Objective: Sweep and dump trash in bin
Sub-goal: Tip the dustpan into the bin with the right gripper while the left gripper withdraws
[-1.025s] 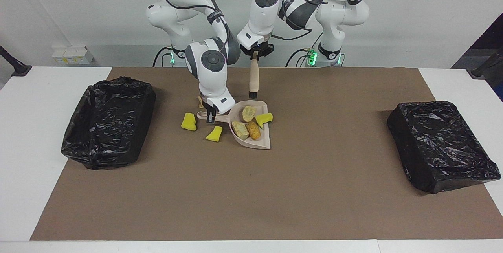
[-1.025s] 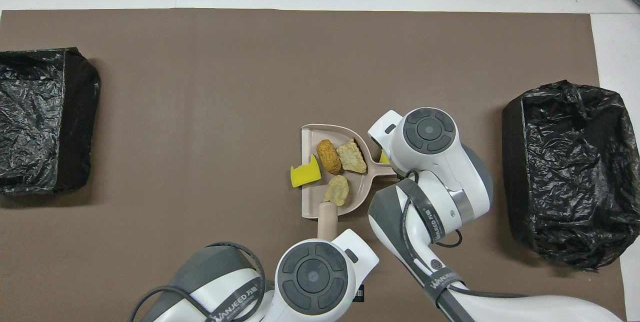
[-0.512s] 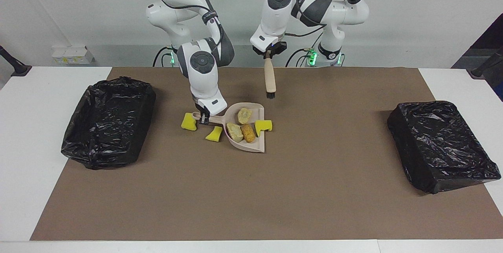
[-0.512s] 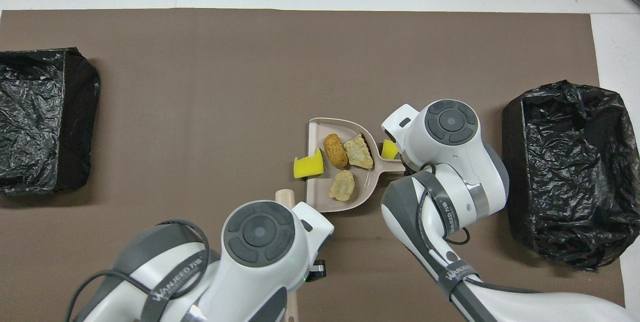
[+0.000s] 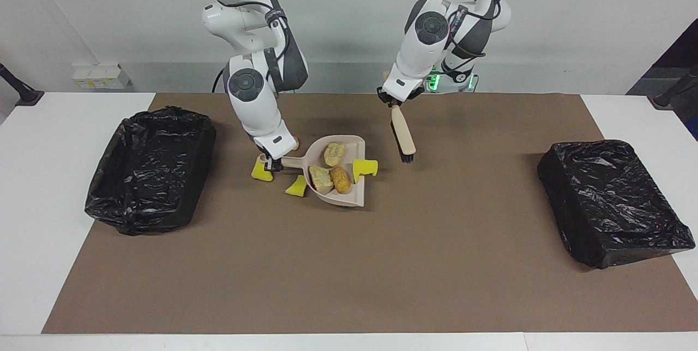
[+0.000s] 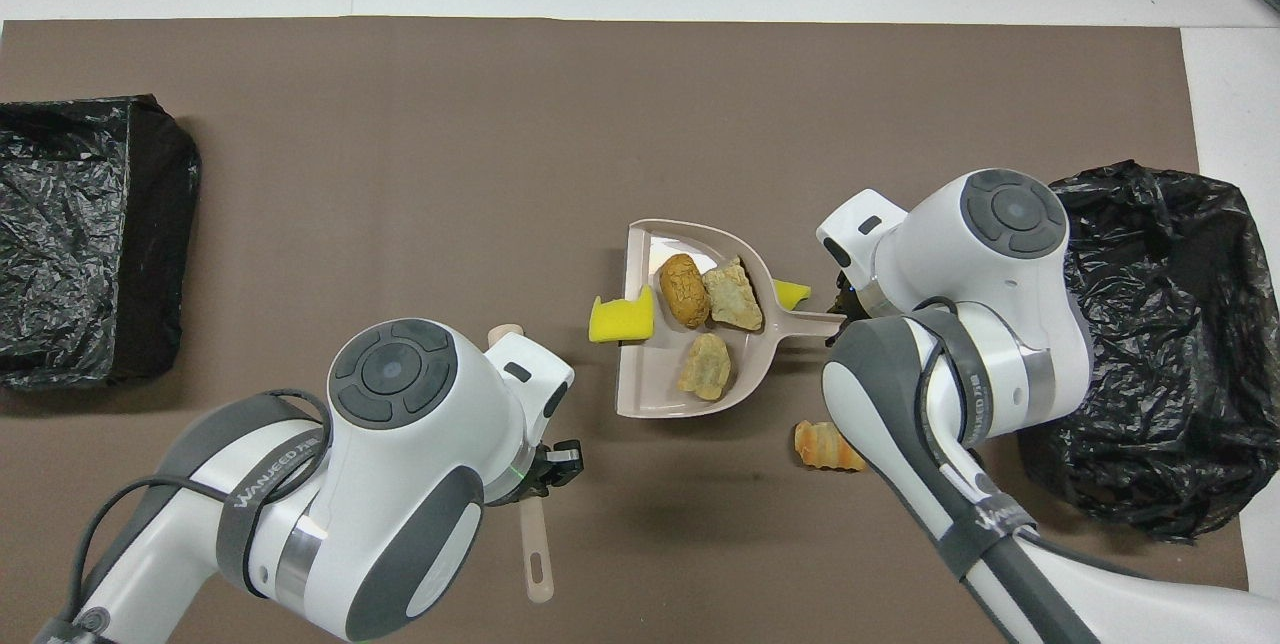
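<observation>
while the right gripper clamps the dustpan handle mid-mat, three lumps ride inside and the pan has barely moved toward the right arm's bin; from above, the left gripper, closed on the brush, has swung away, so dumping looks next.

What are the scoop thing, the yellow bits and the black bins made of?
The dustpan looks like smooth beige plastic: thin moulded walls, matte sheen. The yellow pieces, like the one at its open edge, seem to be foam sponge: bright, dull, with cut blocky shapes. Each bin, such as the one toward the right arm's end, is wrapped in thin black plastic film: it is crinkled and glossy. What is underneath is hidden.
</observation>
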You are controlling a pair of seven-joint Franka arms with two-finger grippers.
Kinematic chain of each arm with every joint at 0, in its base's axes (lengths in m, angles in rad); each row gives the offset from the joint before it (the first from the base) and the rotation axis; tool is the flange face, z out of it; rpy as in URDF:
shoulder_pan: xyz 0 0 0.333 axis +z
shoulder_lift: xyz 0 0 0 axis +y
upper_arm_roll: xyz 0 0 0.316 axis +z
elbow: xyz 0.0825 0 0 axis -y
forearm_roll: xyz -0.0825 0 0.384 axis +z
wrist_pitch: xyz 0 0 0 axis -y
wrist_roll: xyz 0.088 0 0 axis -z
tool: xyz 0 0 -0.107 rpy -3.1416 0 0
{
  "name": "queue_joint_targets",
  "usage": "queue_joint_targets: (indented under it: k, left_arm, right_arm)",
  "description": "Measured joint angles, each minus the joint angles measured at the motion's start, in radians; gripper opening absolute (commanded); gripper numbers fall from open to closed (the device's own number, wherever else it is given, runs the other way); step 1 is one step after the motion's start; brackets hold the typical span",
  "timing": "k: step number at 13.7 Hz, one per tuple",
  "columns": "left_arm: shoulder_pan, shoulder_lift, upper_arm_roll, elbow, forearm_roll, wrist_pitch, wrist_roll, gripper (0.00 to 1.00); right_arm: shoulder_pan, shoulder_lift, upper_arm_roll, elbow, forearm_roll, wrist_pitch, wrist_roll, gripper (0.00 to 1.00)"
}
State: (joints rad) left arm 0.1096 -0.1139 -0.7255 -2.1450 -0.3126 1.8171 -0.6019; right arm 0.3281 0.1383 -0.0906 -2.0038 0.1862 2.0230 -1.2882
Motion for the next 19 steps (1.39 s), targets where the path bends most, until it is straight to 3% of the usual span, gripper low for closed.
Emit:
queue_joint_targets:
  k: [5,9,12,13,15,16,19]
  left_arm:
    - [-0.09,-0.028,-0.02,-0.114,0.0,0.131,0.002,0.0]
    - [-0.22,-0.07,-0.026,-0.205,0.0,0.26,-0.11,0.0]
    - [-0.263,-0.073,-0.027,-0.267,-0.002,0.339,-0.139,0.0]
    - [-0.266,-0.073,-0.028,-0.284,-0.008,0.362,-0.14,0.06]
    - [-0.266,-0.071,-0.027,-0.297,-0.027,0.381,-0.137,0.88]
    - [-0.266,-0.069,-0.025,-0.297,-0.029,0.382,-0.134,1.0]
    - [-0.241,-0.068,-0.013,-0.273,-0.032,0.353,-0.131,1.0]
  right_arm:
    - [-0.207,-0.047,-0.004,0.092,0.223,-0.199,-0.191,0.0]
    - [-0.391,-0.052,-0.008,0.211,0.237,-0.367,-0.308,0.0]
    - [-0.538,-0.049,-0.012,0.283,0.236,-0.463,-0.385,0.0]
    - [-0.589,-0.042,-0.013,0.315,0.23,-0.493,-0.414,0.0]
    - [-0.672,-0.016,-0.014,0.384,0.205,-0.525,-0.482,0.0]
    - [-0.709,0.0,-0.015,0.417,0.184,-0.537,-0.52,0.0]
    - [-0.806,0.043,-0.015,0.511,0.095,-0.55,-0.612,0.0]
